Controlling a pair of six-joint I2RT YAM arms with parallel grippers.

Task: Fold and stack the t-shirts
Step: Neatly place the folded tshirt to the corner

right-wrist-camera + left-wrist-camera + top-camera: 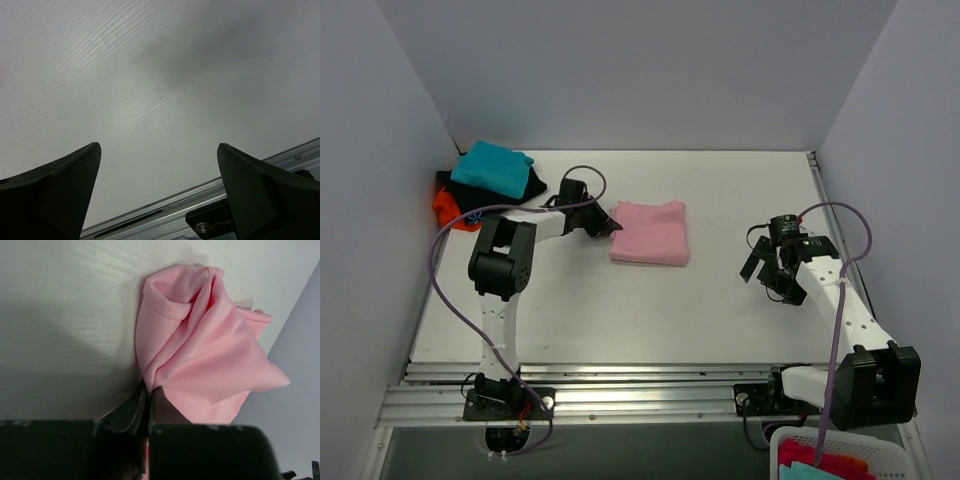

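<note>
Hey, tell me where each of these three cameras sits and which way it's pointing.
Top external: above and behind, looking down on the table, left arm, right arm, pink t-shirt and t-shirt pile.
Left wrist: low over the table, facing the pink t-shirt pinched in its shut left jaws.
Right wrist: facing bare table and a metal rail, open right jaws at the lower corners.
Shared: top and left wrist both show the pink t-shirt.

The folded t-shirt [650, 233] lies in the middle of the bench [720, 310]. The left fingers [607, 226] sit at its left edge, and the right fingers [752, 264] are well off to its right. The pile of t-shirts [488, 182] is in the far left corner.
</note>
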